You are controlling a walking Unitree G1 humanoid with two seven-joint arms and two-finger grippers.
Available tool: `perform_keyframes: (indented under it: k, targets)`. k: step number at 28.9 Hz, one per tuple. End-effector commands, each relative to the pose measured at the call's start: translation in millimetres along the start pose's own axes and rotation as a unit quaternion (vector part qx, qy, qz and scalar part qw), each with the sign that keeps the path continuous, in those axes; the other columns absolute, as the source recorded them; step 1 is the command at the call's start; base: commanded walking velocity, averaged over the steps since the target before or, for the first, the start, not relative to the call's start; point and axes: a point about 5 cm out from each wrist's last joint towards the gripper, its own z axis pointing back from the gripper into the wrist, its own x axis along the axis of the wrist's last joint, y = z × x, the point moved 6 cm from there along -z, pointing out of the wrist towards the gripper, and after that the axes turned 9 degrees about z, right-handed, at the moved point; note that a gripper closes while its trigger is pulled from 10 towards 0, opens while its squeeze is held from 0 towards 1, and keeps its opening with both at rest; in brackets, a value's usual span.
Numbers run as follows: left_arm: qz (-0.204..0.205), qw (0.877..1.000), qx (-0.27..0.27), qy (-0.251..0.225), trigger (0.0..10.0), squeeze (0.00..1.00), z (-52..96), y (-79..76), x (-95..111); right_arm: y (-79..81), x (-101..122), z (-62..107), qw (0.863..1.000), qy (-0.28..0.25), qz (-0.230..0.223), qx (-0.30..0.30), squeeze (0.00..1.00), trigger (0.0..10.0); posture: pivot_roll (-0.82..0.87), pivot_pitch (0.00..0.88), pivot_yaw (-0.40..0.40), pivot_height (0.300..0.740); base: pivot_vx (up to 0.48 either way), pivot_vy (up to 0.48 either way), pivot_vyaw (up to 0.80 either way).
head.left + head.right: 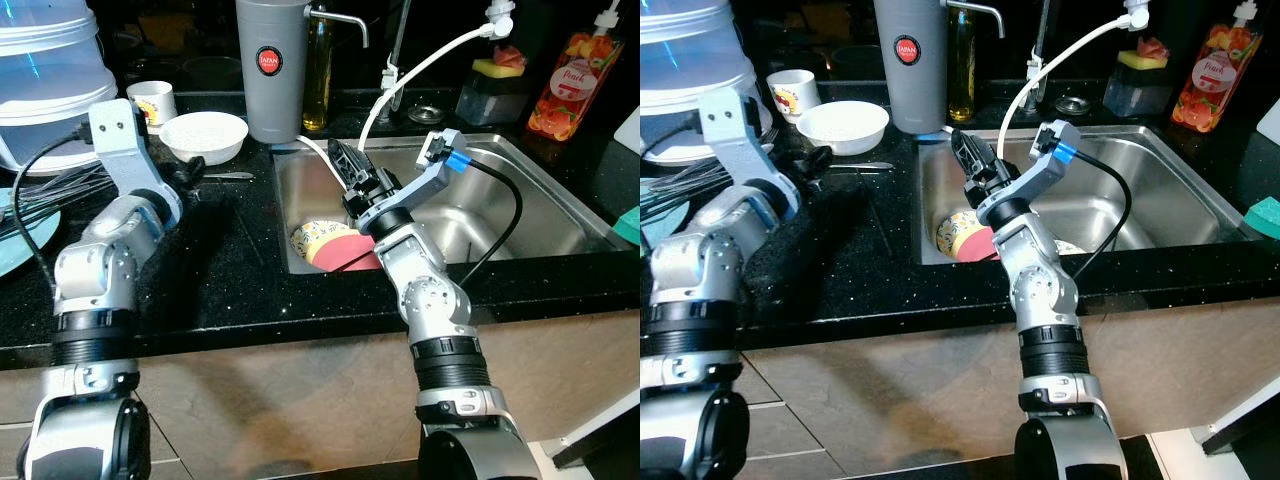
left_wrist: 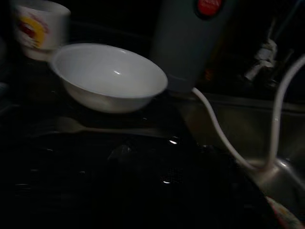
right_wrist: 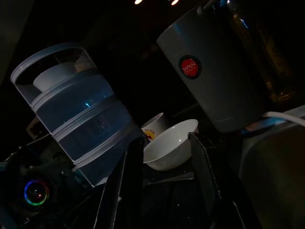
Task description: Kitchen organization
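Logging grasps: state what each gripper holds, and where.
Nothing. Right gripper fingers open above the sink; left gripper moves above the counter, grip unclear.

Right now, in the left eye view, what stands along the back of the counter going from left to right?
Stacked clear container → printed mug → white bowl → grey canister → oil bottle → sponge holder → peach soap bottle.
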Motion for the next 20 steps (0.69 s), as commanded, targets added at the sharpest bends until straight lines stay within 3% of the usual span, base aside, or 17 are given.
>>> perform_keyframes:
  k: [1,4,6,9,13,16,17,20]
  targets:
    - [0.012,0.998,-0.06,0.02,10.0,1.0,-6.2,-25.1,-10.5,4.4,0.1,-0.9,1.0,0.002,0.004,0.011,0.0,10.0,0.06,0.094,-0.023,0.74,0.0,0.0,0.0]
    - [0.01,0.988,-0.14,0.057,10.0,1.0,-5.7,-55.3,-26.9,3.6,0.6,-0.1,1.0,0.002,0.007,0.01,0.0,10.0,0.05,0.093,-0.021,0.74,0.0,0.0,0.0]
    - [0.002,0.987,-0.143,0.074,10.0,1.0,-5.7,-57.6,-33.3,3.0,1.4,0.7,1.0,0.001,0.009,0.009,0.0,10.0,0.05,0.09,-0.016,0.74,0.0,0.0,0.0]
    - [-0.053,0.987,-0.11,0.109,10.0,1.0,-6.8,-43.4,-47.0,1.4,2.7,1.9,1.0,0.0,0.011,0.007,0.0,10.0,0.05,0.09,-0.015,0.74,0.0,0.0,0.0]
    - [-0.123,0.983,-0.023,0.134,10.0,1.0,-6.8,-8.6,-52.3,0.3,2.5,2.2,1.0,0.0,0.011,0.005,0.0,10.0,0.05,0.093,-0.016,0.74,0.0,0.0,0.0]
    - [-0.133,0.982,-0.005,0.132,10.0,1.0,-6.4,-2.0,-49.7,0.2,2.4,2.1,1.0,0.0,0.01,0.005,0.0,10.0,0.05,0.093,-0.016,0.74,0.0,0.0,0.0]
    - [-0.147,0.982,0.032,0.113,10.0,1.0,-5.6,11.7,-36.5,0.3,2.7,1.6,1.0,0.0,0.01,0.005,0.0,10.0,0.05,0.101,-0.017,0.74,0.0,0.0,0.0]
    - [-0.153,0.982,0.053,0.096,10.0,1.0,-4.5,19.4,-24.8,0.3,3.1,1.3,1.0,-0.001,0.009,0.005,0.0,10.0,0.05,0.102,-0.019,0.74,0.0,0.0,0.0]
